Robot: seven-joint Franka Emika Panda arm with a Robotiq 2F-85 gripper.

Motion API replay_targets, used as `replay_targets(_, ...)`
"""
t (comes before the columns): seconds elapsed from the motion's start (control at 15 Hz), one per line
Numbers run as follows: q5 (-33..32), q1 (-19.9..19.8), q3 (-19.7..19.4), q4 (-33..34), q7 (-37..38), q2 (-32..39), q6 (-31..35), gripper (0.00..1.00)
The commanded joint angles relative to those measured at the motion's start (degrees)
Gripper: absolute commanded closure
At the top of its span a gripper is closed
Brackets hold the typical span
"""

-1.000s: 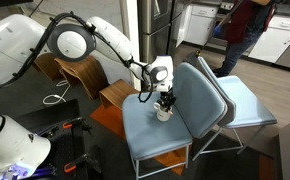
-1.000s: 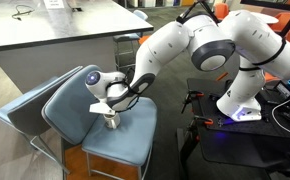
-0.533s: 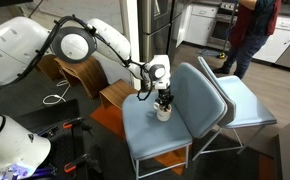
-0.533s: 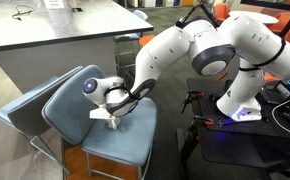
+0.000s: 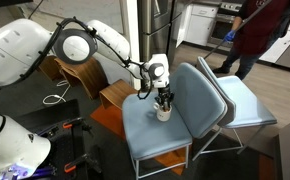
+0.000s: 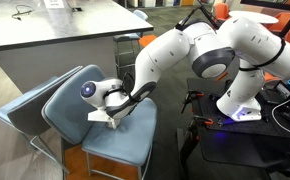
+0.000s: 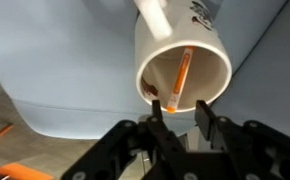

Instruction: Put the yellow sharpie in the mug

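Blue chair seat point(image 5: 145, 130) carries mug point(image 7: 155, 35) w/ yellow sharpie point(image 7: 181, 75) leaning inside, so we reckon gripper point(image 7: 178, 108) hangs spread bc drop's done.

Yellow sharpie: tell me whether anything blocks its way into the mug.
Nothing visible does. In the wrist view the yellow sharpie already lies inside the mug, leaning along the inner wall. Its near end sits at the rim, between the fingertips of the gripper. Nothing else is in the mug's mouth.
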Motion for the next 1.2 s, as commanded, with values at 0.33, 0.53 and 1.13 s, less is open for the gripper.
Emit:
replay_targets(0.33,2.32,-5.6,7.08,-3.43,-6.43,-5.7,3.27,0.0)
replay_targets(0.53,3.86,-7.93,9.83,-5.45,-11.35,-8.68,3.72,0.0)
replay_targets(1.13,3.8,-8.36,9.39,-15.53,-15.42,-15.08,8.0,0.0)
